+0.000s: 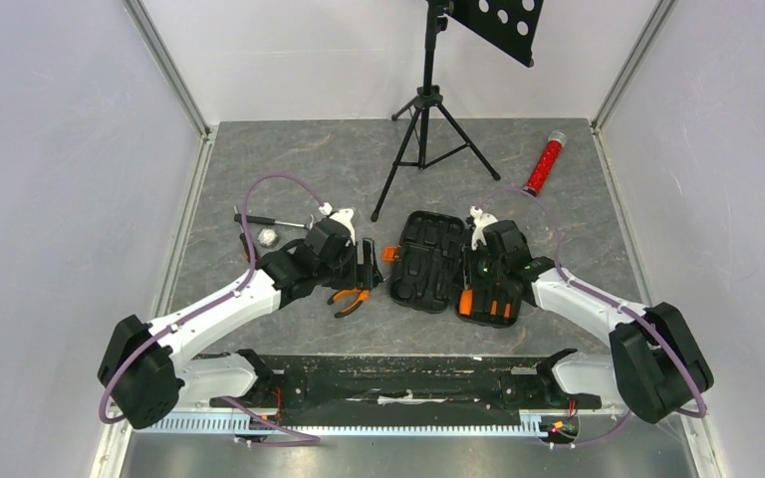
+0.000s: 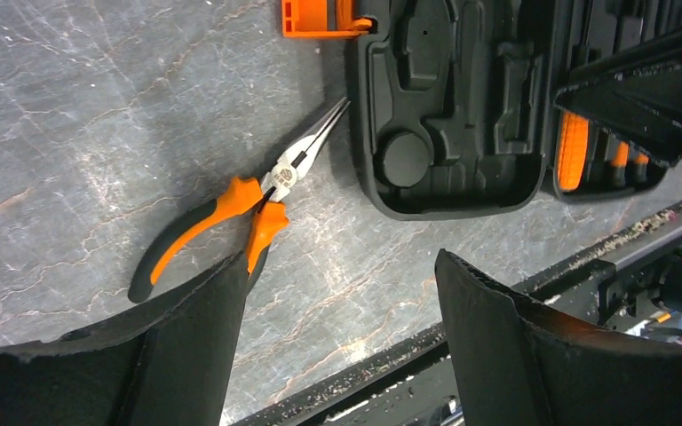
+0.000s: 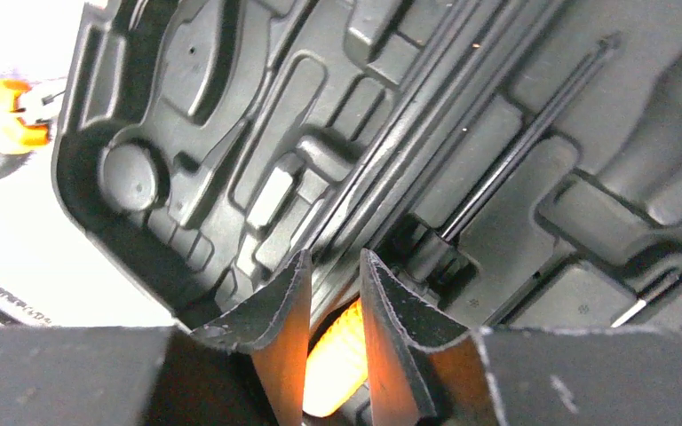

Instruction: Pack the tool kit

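The black tool kit case (image 1: 428, 261) lies open in the middle of the table, its orange latch (image 1: 390, 255) on the left. Orange-handled tools (image 1: 486, 304) sit in its right half. Orange-and-black needle-nose pliers (image 1: 351, 299) lie on the table left of the case, also in the left wrist view (image 2: 231, 209). My left gripper (image 2: 342, 266) is open and empty just above and beside the pliers. My right gripper (image 3: 333, 257) is over the case's right half, part open at an orange screwdriver handle (image 3: 337, 364); its shaft (image 3: 533, 133) runs away across the moulded tray.
A small hammer (image 1: 269, 221) and a silvery object (image 1: 268, 237) lie left of my left arm. A black tripod stand (image 1: 426, 119) is at the back centre. A red glittery tube (image 1: 545, 164) lies back right. Grey walls close in both sides.
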Robot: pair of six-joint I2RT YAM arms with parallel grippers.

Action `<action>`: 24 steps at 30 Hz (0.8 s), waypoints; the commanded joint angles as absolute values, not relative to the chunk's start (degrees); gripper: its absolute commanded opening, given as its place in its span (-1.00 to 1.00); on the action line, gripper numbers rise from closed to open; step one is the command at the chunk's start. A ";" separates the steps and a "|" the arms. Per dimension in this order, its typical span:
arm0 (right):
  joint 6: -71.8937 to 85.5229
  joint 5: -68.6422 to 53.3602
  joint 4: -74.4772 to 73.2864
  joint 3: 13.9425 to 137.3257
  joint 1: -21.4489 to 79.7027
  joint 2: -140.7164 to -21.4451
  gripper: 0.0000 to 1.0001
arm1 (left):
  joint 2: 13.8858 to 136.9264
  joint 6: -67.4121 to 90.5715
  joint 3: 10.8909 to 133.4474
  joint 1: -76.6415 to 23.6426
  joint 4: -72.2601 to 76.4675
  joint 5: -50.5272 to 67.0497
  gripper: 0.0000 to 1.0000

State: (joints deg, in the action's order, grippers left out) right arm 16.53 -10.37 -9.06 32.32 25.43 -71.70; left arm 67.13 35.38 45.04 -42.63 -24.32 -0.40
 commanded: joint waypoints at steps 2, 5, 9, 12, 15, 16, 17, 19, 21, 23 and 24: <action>22.00 -10.89 -6.30 33.16 28.54 -71.96 -0.41 | 67.03 36.14 48.35 -43.23 -24.74 -2.89 0.60; 19.14 -7.21 -10.59 37.90 28.32 -70.40 -0.38 | 69.35 34.99 51.98 -45.99 -25.75 -2.85 0.54; 13.57 -4.78 -15.32 42.93 24.05 -69.23 -0.38 | 75.04 34.58 58.05 -52.08 -25.33 -3.96 0.44; 10.52 -7.12 -15.04 43.79 18.52 -69.02 -0.38 | 80.49 33.81 63.27 -56.69 -25.06 -4.87 0.37; 7.84 -8.96 -14.12 44.71 14.92 -70.53 -0.37 | 86.04 32.72 67.70 -60.42 -24.09 -5.04 0.24; 7.59 -9.05 -13.39 44.73 14.11 -71.26 -0.36 | 87.98 32.18 69.51 -61.44 -24.02 -5.14 0.22; 7.54 -9.72 -12.42 44.65 13.12 -72.15 -0.36 | 90.08 31.72 71.26 -62.52 -24.01 -5.18 0.19; 7.83 -11.72 -10.79 44.73 11.52 -73.98 -0.35 | 94.40 30.67 74.22 -64.01 -24.00 -4.47 0.11; 8.72 -13.70 -8.19 44.12 10.50 -75.33 -0.35 | 98.15 29.85 76.60 -64.92 -23.99 -3.30 -0.01; 9.83 -15.43 -5.86 43.29 9.99 -76.63 -0.36 | 101.54 29.22 78.59 -65.41 -24.09 -2.19 -0.13; 10.15 -16.22 -5.31 43.09 9.87 -77.55 -0.37 | 103.26 29.11 79.38 -65.60 -24.08 -1.60 -0.16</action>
State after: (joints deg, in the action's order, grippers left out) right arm 9.76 -11.55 -11.62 43.03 10.76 -75.53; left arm 98.37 32.42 75.20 -64.75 -25.02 -3.44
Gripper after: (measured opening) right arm 0.322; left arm 0.453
